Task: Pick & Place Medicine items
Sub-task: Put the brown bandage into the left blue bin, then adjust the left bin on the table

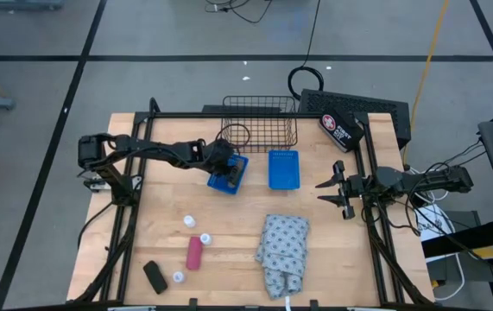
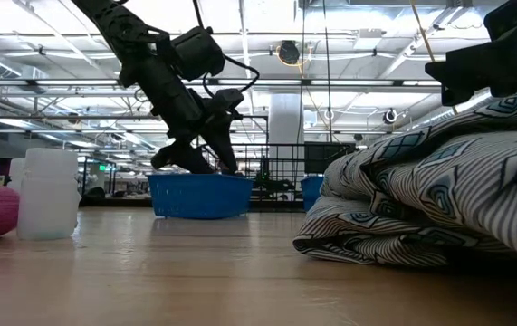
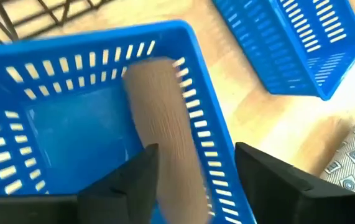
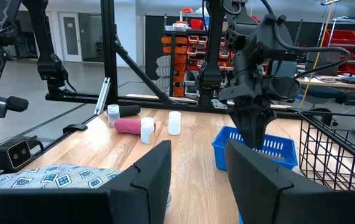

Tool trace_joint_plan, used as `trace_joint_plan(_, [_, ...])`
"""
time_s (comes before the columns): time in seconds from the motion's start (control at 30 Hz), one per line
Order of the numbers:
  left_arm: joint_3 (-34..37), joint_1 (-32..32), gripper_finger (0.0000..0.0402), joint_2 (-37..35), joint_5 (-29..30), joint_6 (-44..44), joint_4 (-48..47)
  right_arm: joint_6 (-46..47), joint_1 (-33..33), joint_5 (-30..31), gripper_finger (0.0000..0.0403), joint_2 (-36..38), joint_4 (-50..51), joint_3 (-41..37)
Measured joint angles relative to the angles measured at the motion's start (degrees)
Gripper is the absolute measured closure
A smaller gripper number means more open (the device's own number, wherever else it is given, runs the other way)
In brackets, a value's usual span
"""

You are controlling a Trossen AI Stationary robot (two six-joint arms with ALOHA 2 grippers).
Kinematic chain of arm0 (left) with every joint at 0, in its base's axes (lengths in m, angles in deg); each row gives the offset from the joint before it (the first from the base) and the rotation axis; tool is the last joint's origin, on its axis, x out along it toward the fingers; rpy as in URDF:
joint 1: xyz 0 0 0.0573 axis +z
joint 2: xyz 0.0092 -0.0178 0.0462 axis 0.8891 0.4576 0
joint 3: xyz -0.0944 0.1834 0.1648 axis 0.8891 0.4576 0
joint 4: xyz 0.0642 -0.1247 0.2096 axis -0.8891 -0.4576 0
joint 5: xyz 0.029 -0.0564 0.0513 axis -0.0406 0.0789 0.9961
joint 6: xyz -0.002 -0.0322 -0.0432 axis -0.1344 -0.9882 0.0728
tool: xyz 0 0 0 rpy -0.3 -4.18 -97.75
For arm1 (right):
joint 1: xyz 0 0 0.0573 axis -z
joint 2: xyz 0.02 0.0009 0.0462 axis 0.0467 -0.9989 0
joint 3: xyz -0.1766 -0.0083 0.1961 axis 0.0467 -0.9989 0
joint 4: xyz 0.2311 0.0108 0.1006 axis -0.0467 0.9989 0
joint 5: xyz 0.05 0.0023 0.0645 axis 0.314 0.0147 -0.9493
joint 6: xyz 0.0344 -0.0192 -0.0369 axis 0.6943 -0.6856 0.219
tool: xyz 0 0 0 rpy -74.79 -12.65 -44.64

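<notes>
Brown oblong piece (image 3: 165, 124): you see it inside the blue slotted basket (image 3: 96, 106), leaning against the basket's wall, in the gap between the left gripper's (image 3: 196, 171) spread fingers; you cannot tell whether the fingers touch it.

Left gripper: over that basket, pointing down into it.

Second blue basket (image 1: 283, 168): just beside the first, on the side toward the right arm.

Pink oblong piece (image 1: 194, 252), three white bottles (image 1: 190, 222) and black oblong piece (image 1: 154, 276): on the wooden table (image 1: 341, 250), well apart from the basket.

Patterned cloth (image 1: 281, 252): folded, near the pink piece.

Right gripper (image 1: 336, 192): beyond the second basket, fingers apart, empty.
</notes>
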Motion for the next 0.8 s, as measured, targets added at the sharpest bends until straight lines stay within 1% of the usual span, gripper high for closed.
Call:
trace_joint_plan(0.13, [0.0,0.0,0.0154,0.0,-0.1,1.6,1.9,0.0,0.0,0.0,0.0264,0.0,0.0,0.0])
trace_joint_plan(0.2, [0.0,0.3,0.0147,-0.1,-1.2,2.2,2.8,0.0,0.0,0.0,0.0264,0.0,0.0,0.0])
trace_joint_plan(0.3, [-0.3,1.5,0.0141,-0.9,-5.0,3.5,3.5,0.0,0.0,0.0,0.0264,0.0,0.0,0.0])
trace_joint_plan(0.43, [-0.6,3.4,0.014,-4.3,-12.0,3.4,2.5,0.0,0.0,0.0,0.0264,0.0,0.0,0.0])
trace_joint_plan(0.5, [-0.7,3.4,0.0139,-7.3,-12.8,4.3,0.2,0.0,0.0,0.0,0.0264,0.0,0.0,0.0])
trace_joint_plan(0.57, [-0.7,2.7,0.014,-11.1,-11.0,5.7,-4.2,0.0,0.0,0.0,0.0264,0.0,0.0,0.0])
trace_joint_plan(0.63, [-0.7,1.3,0.0139,-15.0,-6.6,6.0,-10.9,0.0,0.0,0.0,0.0264,0.0,0.0,0.0])
trace_joint_plan(0.7, [-0.7,-0.6,0.0139,-18.4,-0.6,4.9,-18.7,0.0,0.0,0.0,0.0264,0.0,0.0,0.0])
trace_joint_plan(0.8, [-0.7,-4.2,0.0139,-22.2,9.7,-1.2,-30.1,0.0,0.0,0.0,0.0264,0.0,0.0,0.0])
